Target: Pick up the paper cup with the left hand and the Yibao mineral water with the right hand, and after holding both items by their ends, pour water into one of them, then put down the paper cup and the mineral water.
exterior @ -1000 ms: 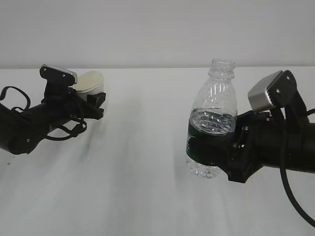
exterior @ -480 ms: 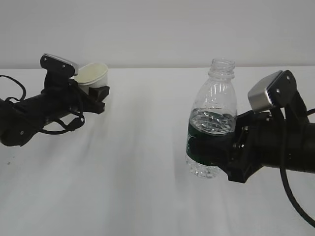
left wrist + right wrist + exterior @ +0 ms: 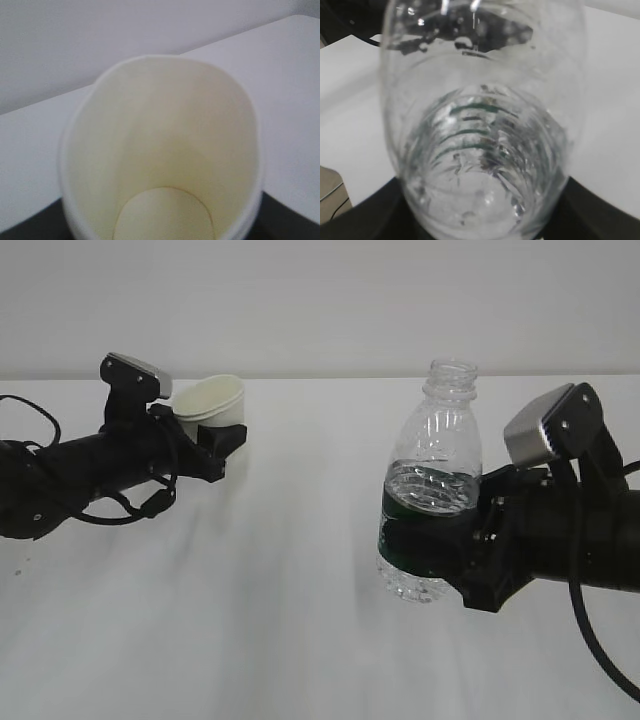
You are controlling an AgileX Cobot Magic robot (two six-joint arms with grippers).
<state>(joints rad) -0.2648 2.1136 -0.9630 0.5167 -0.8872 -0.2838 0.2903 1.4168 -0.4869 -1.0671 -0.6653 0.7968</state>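
Left gripper (image 3: 215, 437) clamped on cup (image 3: 212, 400) low on its wall, held clear of the desk (image 3: 300, 540) toward the far left edge. Cup is light, thin paper: crushes easily, so grip near the base, gently. Right gripper (image 3: 470, 540) clamped on bottle (image 3: 432, 490) at the label band, upright, off the desk, right of centre. Bottle is uncapped, part full, thin ribbed plastic: squeeze risks spill.
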